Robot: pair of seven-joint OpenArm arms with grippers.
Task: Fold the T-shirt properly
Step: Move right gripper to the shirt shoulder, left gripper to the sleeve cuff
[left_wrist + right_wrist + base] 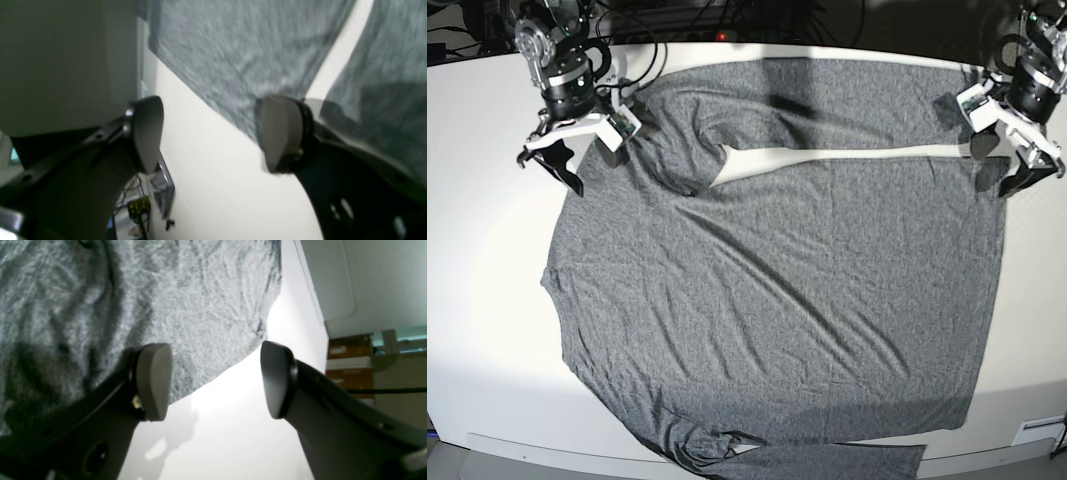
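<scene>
The T-shirt [777, 280] lies spread flat on the white table [487, 300], charcoal-grey and wrinkled. One long sleeve [827, 95] is laid along the far edge, with a thin strip of bare table between it and the body. My right gripper [587, 150] hovers open at the shirt's far left corner, nothing between its fingers. In the right wrist view the right gripper [215, 380] straddles the edge of the T-shirt [166, 290]. My left gripper [999, 165] stands open at the far right edge. Up close the left gripper [213, 133] straddles the edge of the T-shirt [240, 50].
The other sleeve [827, 462] trails along the table's front edge. Cables and dark equipment [727, 20] run behind the far edge. A wooden shelf [347, 356] stands beyond the table, and a yellow-and-black device [139, 206] sits below the table's side.
</scene>
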